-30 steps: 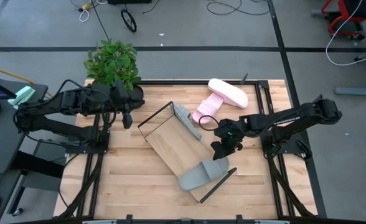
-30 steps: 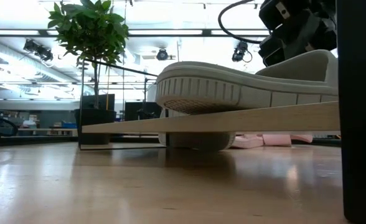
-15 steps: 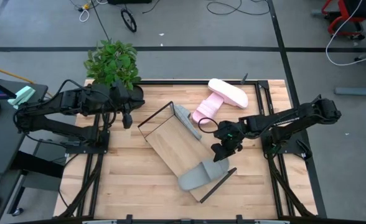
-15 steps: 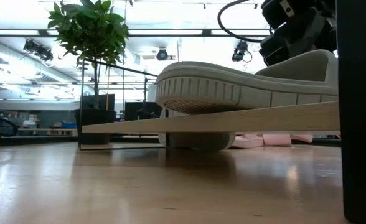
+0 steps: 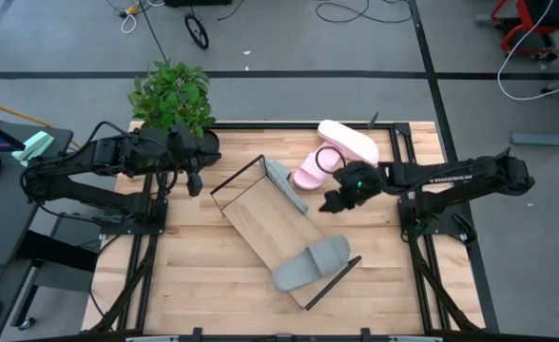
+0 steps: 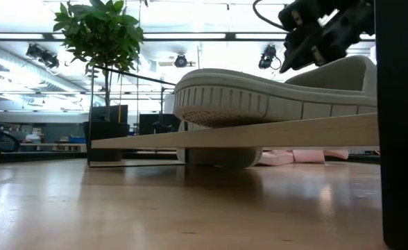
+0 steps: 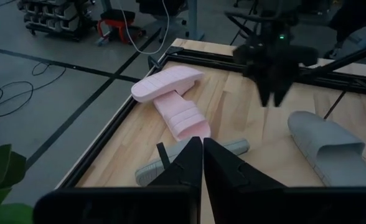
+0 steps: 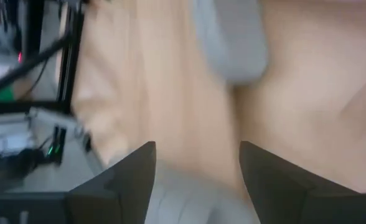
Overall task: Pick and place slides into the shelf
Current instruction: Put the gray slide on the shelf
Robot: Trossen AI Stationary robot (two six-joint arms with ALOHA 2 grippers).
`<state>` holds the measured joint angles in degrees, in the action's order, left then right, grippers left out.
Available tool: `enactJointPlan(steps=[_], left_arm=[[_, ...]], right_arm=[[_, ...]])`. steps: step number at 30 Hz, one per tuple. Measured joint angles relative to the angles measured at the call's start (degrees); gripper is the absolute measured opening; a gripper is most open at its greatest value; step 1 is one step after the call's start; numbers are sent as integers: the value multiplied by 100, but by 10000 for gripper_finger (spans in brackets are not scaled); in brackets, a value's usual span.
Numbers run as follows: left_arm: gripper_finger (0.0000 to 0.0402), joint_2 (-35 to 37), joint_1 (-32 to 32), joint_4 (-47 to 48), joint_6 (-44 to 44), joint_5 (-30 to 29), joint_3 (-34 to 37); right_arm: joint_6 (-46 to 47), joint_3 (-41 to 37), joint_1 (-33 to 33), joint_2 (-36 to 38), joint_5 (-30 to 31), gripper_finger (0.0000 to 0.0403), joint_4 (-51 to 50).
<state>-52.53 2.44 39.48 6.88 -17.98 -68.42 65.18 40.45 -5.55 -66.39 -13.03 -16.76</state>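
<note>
The shelf [image 5: 278,226] is a light-wood board with black frame ends, lying slantwise mid-table. One grey slide [image 5: 310,265] rests sole-down on the shelf's near end and also fills the low view [image 6: 259,90]. A second grey slide [image 5: 284,184] lies on the table along the shelf's far-right edge. Two pink slides [image 5: 347,141] [image 5: 312,171] lie at the far edge, one overlapping the other's end. My right gripper [image 5: 333,201] hovers open between the shelf and the pink slides, touching nothing. My left gripper [image 7: 202,155] is shut and waits by the plant.
A potted plant [image 5: 172,95] stands at the table's far left corner, right next to my left arm. The shelf's upright black frame end [image 5: 237,175] rises on its far-left side. Bare tabletop [image 5: 194,275] lies left of and in front of the shelf.
My right gripper has risen from above the grey slide on the shelf's near end and moved toward the table's far edge, closer to the pink slides. The grey slide has stayed on the shelf.
</note>
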Motion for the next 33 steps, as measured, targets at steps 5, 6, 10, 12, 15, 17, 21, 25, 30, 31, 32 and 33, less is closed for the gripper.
enactJointPlan(steps=[5, 6, 10, 12, 15, 17, 21, 25, 30, 31, 32, 33], left_arm=[[27, 0, 3, -247, -112, -4, 2], [26, 0, 17, -308, -155, -2, 1], [20, -13, 183, -500, -193, -3, 2], [17, -41, 295, -548, -197, -4, 2], [14, -76, 452, -542, -173, -3, 4], [14, -117, 526, -543, -166, -2, 3], [20, -224, 606, -555, -160, 18, 4], [26, -296, 625, -518, -158, 24, 4], [25, -295, 625, -445, -158, 33, 7], [24, -295, 625, -432, -159, 33, 7], [22, -297, 625, -411, -160, 35, 7], [20, -297, 625, -395, -154, 33, 7]], right_arm=[[-714, 0, -314, -93, 489, 236, 359], [-818, 0, -353, -145, 546, 236, 495], [-1314, 0, -417, -426, 699, 236, 1125], [-1563, 27, -417, -598, 727, 236, 1299], [-1876, 199, -404, -874, 852, 236, 1284], [-2089, 395, -404, -1075, 1047, 236, 1277], [-3152, 1043, -463, -1490, 1597, 236, 853], [-4384, 1763, -632, -1925, 2334, 236, -291], [-5901, 1952, -771, -2277, 2469, 236, -435], [-6084, 1947, -773, -2341, 2467, 236, -395], [-6214, 1926, -773, -2408, 2459, 236, -334], [-6359, 1921, -773, -2490, 2446, 236, -313]])
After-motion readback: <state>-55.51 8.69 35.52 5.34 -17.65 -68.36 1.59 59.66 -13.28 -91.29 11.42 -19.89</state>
